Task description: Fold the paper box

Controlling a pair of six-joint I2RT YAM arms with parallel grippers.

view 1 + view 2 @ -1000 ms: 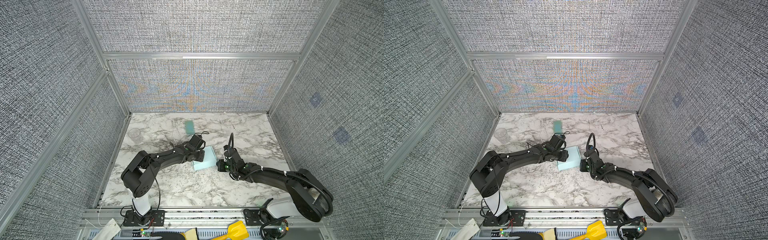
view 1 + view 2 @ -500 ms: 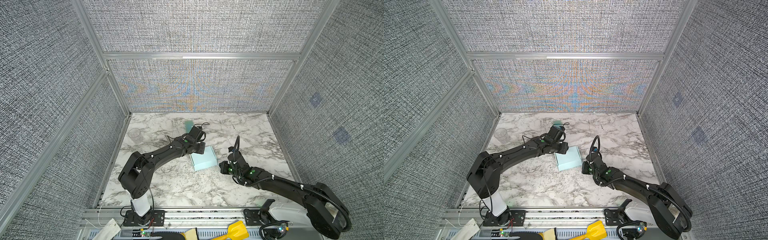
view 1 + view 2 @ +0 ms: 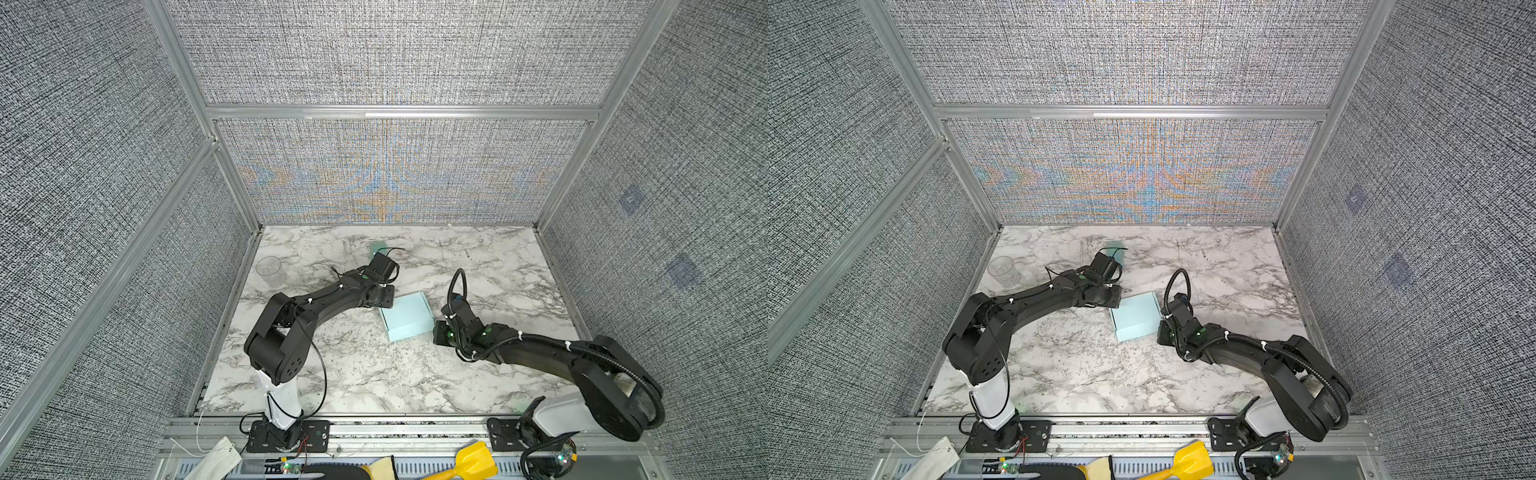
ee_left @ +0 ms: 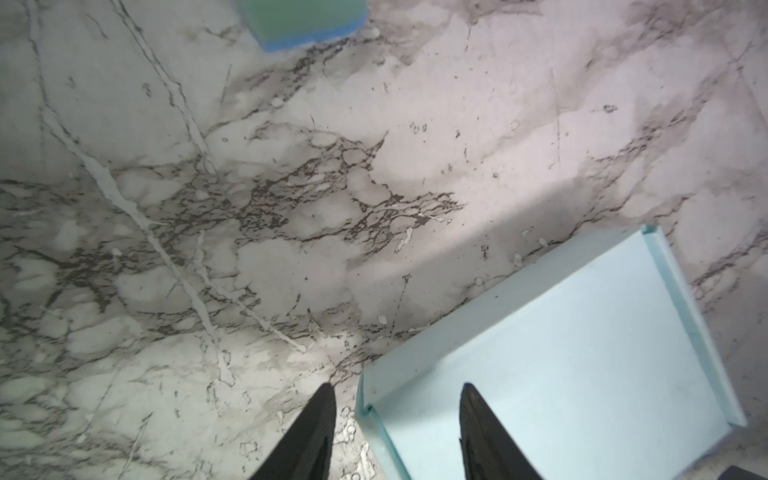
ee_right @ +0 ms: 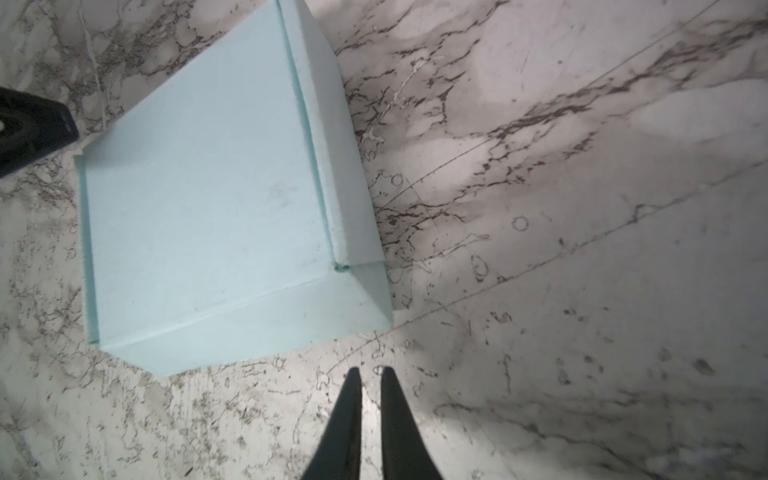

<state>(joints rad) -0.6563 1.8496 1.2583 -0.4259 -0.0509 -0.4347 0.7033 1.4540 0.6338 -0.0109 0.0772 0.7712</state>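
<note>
The box (image 3: 405, 316) sits folded on the table (image 3: 374, 382). The left hand (image 4: 397, 388) is open over its left corner. The right hand (image 5: 368, 372) beside it is closed, empty.

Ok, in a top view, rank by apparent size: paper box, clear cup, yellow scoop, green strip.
1. paper box
2. yellow scoop, nearer the camera and cut off by the frame, so unsure
3. clear cup
4. green strip, mostly hidden behind the left arm
</note>
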